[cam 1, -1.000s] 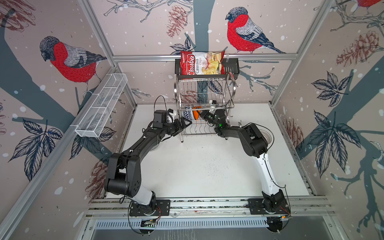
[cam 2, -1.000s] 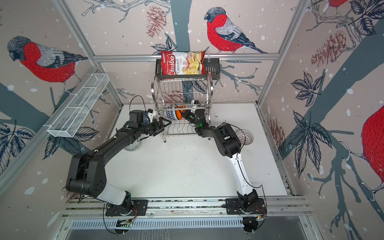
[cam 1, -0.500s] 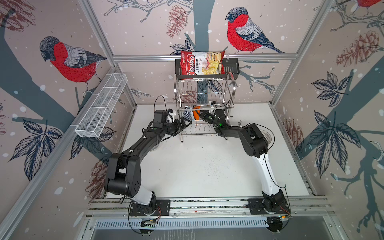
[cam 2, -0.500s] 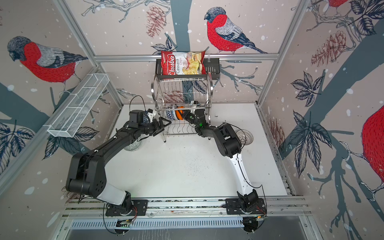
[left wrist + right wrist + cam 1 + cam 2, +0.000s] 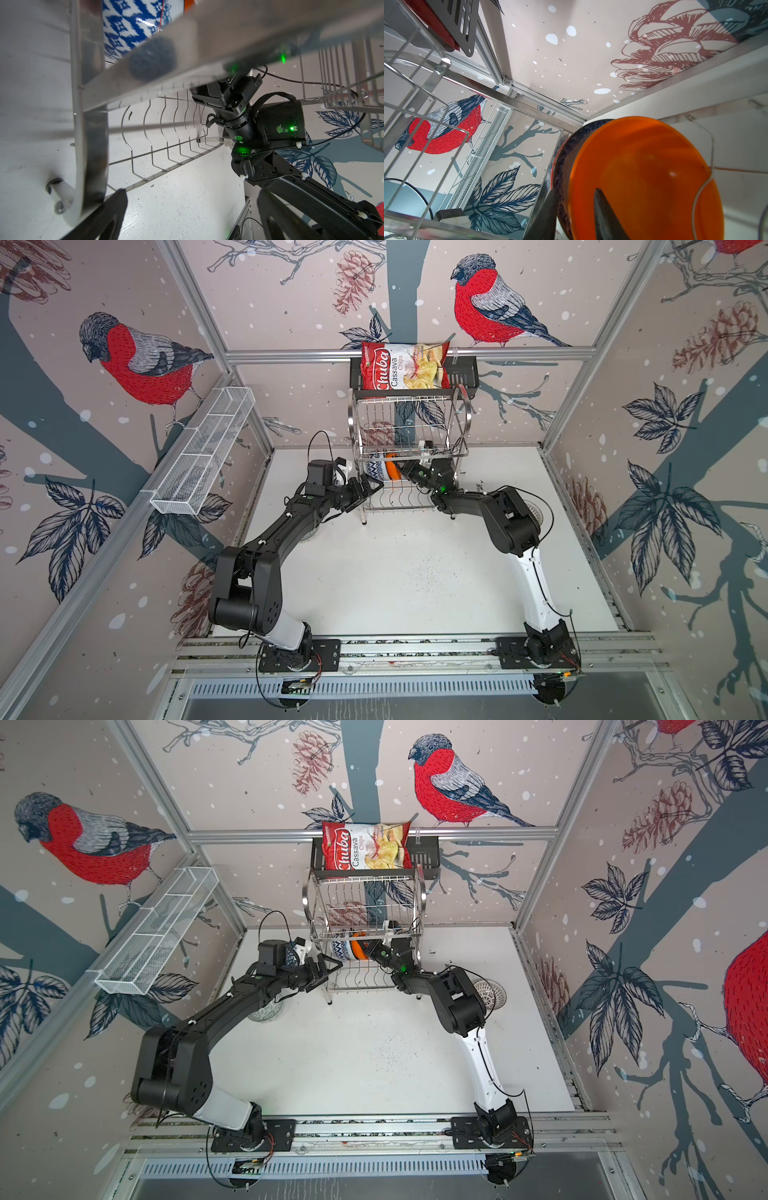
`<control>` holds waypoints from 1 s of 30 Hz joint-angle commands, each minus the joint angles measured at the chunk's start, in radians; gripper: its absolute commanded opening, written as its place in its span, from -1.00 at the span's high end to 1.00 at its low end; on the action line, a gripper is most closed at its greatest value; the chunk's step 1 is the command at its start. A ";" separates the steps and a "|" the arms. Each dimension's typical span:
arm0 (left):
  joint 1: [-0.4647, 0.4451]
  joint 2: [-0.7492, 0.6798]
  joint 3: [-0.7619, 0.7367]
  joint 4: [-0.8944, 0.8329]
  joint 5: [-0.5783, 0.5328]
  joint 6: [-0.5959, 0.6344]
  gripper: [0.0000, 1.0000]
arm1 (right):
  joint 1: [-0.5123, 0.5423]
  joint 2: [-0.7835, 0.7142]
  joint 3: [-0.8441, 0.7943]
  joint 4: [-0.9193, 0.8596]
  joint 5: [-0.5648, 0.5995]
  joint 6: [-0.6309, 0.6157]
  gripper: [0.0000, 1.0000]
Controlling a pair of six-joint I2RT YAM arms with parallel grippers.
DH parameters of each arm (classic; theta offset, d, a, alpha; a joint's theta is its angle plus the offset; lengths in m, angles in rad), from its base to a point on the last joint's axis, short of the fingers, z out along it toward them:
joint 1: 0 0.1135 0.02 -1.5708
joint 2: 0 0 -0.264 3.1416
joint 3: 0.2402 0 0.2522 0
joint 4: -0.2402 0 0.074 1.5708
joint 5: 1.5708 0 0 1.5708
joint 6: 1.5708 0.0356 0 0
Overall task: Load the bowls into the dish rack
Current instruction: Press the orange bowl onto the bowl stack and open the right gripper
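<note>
easing the orange bowl point(image 5: 390, 466) into the dish rack point(image 5: 399, 499)
nearest, two more bowls sit on the worktop point(image 5: 395, 572): a grey-green bowl point(image 5: 266, 1014) half under the left arm, a pale patterned bowl point(image 5: 494, 992) behind the right arm. at the rack, the left fingers point(image 5: 113, 212) stand wide apart and empty just beside its side frame; keep them clear of it. the right fingers point(image 5: 604, 214) straddle the orange bowl's rim, one inside, one outside; whether they grip it i cannot tell. it stands on edge in the lower tier against the blue-and-white bowl point(image 5: 375, 470). i'd open fully, see that the wires hold it, then back straight out without hooking the rim.
</note>
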 commanded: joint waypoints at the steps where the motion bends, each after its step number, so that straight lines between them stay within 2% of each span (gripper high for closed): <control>1: 0.003 -0.008 0.002 0.016 -0.030 0.007 -0.97 | -0.011 -0.020 -0.010 0.022 -0.015 0.001 0.36; 10: 0.003 -0.017 -0.001 0.017 -0.033 0.005 -0.97 | -0.014 -0.045 -0.037 0.023 -0.017 0.000 0.34; 17: 0.004 -0.030 -0.018 0.025 -0.037 0.004 -0.97 | -0.011 -0.082 -0.077 0.049 -0.013 0.013 0.24; 30: 0.003 -0.054 -0.054 0.032 -0.033 0.004 -0.96 | 0.011 -0.184 -0.255 0.131 0.018 0.038 0.15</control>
